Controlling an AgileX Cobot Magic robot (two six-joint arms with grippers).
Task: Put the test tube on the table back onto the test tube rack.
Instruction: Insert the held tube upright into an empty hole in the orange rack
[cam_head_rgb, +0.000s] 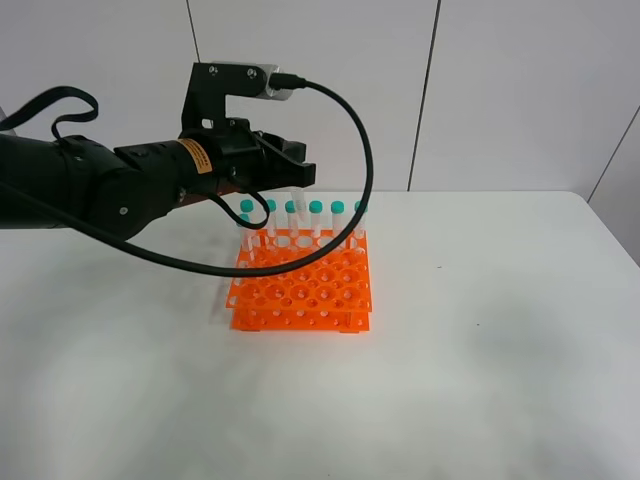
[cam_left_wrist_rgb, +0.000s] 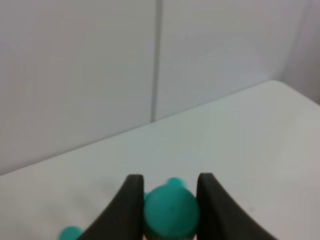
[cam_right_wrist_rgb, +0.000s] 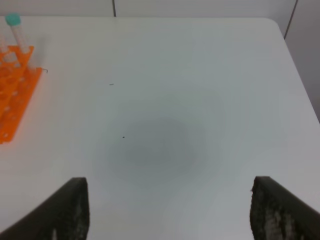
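A: Right arm?
B: Right gripper spread wide, nothing in it, over bare table.
A: Mid-table?
B: Orange test tube rack, left of centre.
A: Far side?
B: Teal-capped tubes in the rack's far row. Left gripper above them, clamped on the test tube at its cap.

We see left claw clamped on the test tube at its teal top, white table beyond, another teal cap blurred nearby.
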